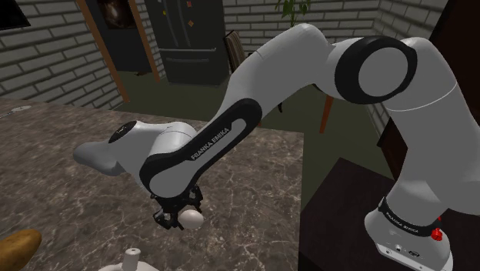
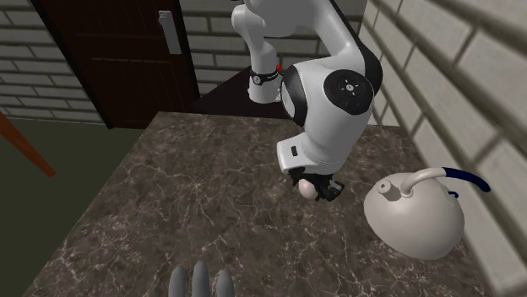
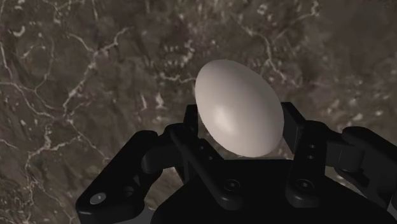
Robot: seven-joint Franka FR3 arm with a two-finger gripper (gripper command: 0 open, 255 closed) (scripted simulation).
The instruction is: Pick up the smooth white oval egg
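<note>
A smooth white oval egg (image 3: 238,108) sits clasped between my black fingers, with the dark marbled counter (image 3: 83,95) well below it. In the shoulder view the gripper (image 1: 183,215) hangs above the counter (image 1: 254,192) with the egg (image 1: 191,219) showing at its tip. The second exterior view has the egg (image 2: 310,190) under the white wrist, held by the gripper (image 2: 317,186) clear of the counter surface (image 2: 194,194).
A large white domed kettle (image 2: 414,218) with a dark handle stands on the counter close beside the gripper; its knob (image 1: 131,252) shows below the hand. A yellowish object (image 1: 17,248) lies at the counter's near corner. Grey rounded items (image 2: 199,283) sit at the counter's edge.
</note>
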